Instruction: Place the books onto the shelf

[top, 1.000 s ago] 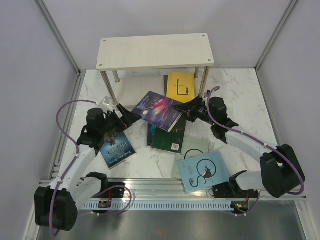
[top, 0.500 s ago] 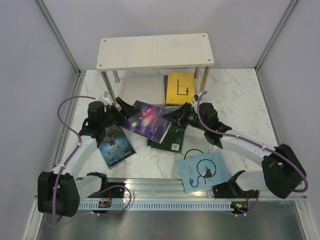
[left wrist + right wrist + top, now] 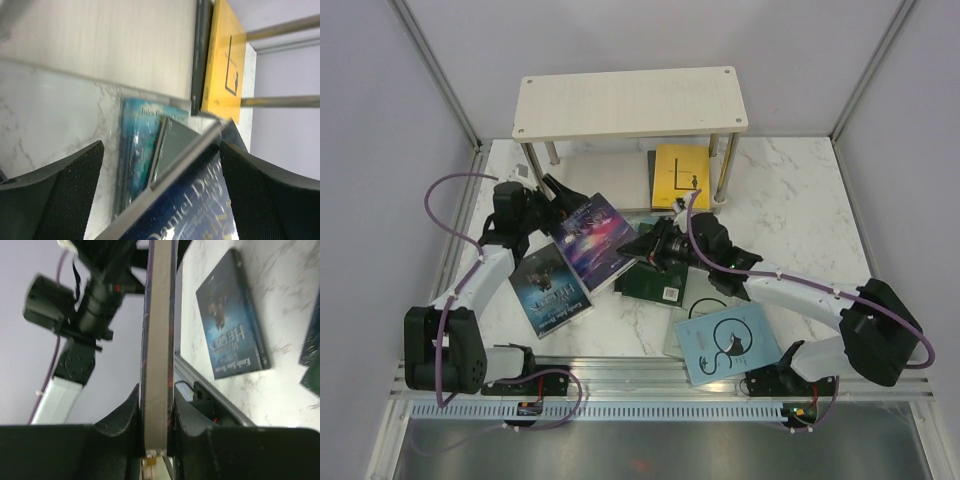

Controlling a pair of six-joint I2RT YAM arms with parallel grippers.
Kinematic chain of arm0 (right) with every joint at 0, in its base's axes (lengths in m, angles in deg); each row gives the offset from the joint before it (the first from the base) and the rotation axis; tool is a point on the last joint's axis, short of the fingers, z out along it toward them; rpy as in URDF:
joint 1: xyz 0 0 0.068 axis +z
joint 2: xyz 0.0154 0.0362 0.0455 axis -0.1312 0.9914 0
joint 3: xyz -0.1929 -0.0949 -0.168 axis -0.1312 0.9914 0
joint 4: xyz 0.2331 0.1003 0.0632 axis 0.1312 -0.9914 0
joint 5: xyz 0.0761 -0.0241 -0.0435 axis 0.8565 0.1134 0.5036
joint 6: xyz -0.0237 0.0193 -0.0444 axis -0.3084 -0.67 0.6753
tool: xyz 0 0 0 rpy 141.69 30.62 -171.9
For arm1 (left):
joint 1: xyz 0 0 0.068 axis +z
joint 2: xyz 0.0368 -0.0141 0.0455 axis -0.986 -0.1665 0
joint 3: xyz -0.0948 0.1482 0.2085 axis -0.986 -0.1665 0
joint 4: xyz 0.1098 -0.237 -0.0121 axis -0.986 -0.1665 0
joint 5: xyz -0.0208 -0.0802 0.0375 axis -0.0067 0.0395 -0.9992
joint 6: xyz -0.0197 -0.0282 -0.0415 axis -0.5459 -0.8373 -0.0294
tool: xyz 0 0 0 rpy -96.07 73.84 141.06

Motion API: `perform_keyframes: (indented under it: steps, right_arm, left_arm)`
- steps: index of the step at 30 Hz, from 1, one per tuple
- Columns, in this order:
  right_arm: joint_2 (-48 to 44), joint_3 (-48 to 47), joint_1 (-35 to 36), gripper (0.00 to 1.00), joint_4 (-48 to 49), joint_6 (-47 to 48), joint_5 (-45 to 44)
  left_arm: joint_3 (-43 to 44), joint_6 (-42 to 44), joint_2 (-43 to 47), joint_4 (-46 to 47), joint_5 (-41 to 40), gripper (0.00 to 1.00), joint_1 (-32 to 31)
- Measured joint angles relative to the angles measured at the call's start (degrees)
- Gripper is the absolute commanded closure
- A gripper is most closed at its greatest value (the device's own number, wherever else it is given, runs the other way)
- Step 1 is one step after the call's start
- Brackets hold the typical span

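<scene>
- right gripper: fingers clamped on the fantasy book, one on each cover, gripping its right-hand edge
- fantasy book: off the table, tilted, cover facing up toward the top camera. It hangs in front of the shelf, left of centre, and no part of it is on a board
- right wrist view: that book is edge-on, page block running straight up between the pads
- left gripper: fingers wide apart, holding nothing
- the fantasy book's upper-left corner sits in the gap between the left fingers; can't tell if either pad touches it
- yellow book: flat on the shelf's lower board at its right end, stacked on a dark book, between the right legs and poking out a bit past the front edge
- teal book: flat on the table just in front of the lower board, partly under other books
- blue book: flat on the table, front left, below the left gripper
- dark green book: flat on the table at centre, under the right arm
- cat book: pale blue, front right, lying on a grey book
</scene>
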Motion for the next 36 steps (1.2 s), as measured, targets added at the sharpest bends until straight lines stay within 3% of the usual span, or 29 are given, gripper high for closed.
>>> perform_keyframes:
  steps: [4,9,19,23,28,36]
  right_arm:
    - [4.3,-4.7,7.6,1.00,-1.2,0.4,3.6]
    - [11.0,-8.6,16.4,1.00,-0.4,0.5,7.6]
    - [8.5,-8.2,16.5,1.00,-4.9,3.1,8.2]
    - [1.2,-4.8,12.9,1.00,-8.3,5.2,8.5]
    - [-7.6,-2.2,1.4,1.00,-12.1,7.6,10.3]
    - [-5.0,-2.2,-14.9,1.00,-15.3,10.6,10.3]
  left_arm:
    - [3.6,1.6,-3.1,1.8,-2.3,0.04,1.0]
    - [6.1,1.4,-3.7,2.1,1.6,0.04,-1.1]
    - [6.2,1.6,-2.6,0.1,3.8,0.03,-2.4]
    - [6.5,2.9,0.2,-3.0,3.7,0.02,-2.7]
    - [6.8,5.0,4.0,-7.1,2.6,0.00,-2.3]
    - [6.8,7.5,12.0,-13.2,2.3,0.00,-2.2]
